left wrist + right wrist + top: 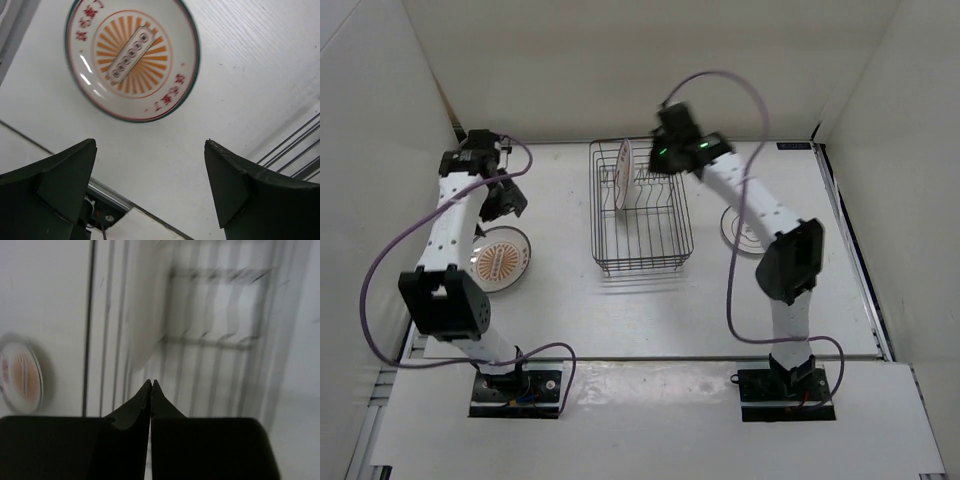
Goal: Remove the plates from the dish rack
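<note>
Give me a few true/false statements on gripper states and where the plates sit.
1. The left gripper is open and empty. True.
2. The right gripper is open wide. False: it is shut, with nothing between its fingers.
3. One plate stands on edge in the dish rack. True.
4. The orange-patterned plate sits in the rack. False: it lies flat on the table, left of the rack.

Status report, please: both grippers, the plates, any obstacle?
Left gripper open, empty, near orange-patterned plate flat on table. Right gripper shut, empty, over dish rack. One upright plate inside it. No obstacle seen.
</note>
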`<state>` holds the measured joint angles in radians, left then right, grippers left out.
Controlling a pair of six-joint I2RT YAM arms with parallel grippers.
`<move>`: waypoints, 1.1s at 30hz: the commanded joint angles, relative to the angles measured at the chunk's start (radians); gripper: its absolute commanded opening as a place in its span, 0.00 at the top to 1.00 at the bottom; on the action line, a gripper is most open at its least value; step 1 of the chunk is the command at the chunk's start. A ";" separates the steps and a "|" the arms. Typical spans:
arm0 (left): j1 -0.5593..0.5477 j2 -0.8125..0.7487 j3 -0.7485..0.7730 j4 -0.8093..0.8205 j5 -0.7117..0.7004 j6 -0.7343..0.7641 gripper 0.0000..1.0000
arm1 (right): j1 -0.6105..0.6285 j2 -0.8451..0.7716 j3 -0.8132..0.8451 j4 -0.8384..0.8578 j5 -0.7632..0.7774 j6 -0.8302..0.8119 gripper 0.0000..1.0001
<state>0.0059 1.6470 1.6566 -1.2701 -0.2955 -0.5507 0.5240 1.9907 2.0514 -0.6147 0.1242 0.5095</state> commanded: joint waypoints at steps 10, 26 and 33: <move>-0.044 -0.222 -0.064 -0.157 0.196 -0.225 0.00 | 0.113 0.094 0.323 -0.046 -0.046 -0.072 0.94; -0.300 -0.530 -0.143 -0.104 0.269 0.066 0.00 | 0.125 0.217 0.338 0.067 -0.003 -0.060 0.44; -0.230 -0.653 -0.212 -0.091 0.388 0.123 0.00 | 0.131 0.238 0.311 0.082 0.057 -0.118 0.48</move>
<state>-0.2497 1.0355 1.4536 -1.3544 0.0467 -0.4850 0.6487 2.2322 2.3562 -0.5842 0.1215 0.4362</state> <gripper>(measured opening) 0.994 0.524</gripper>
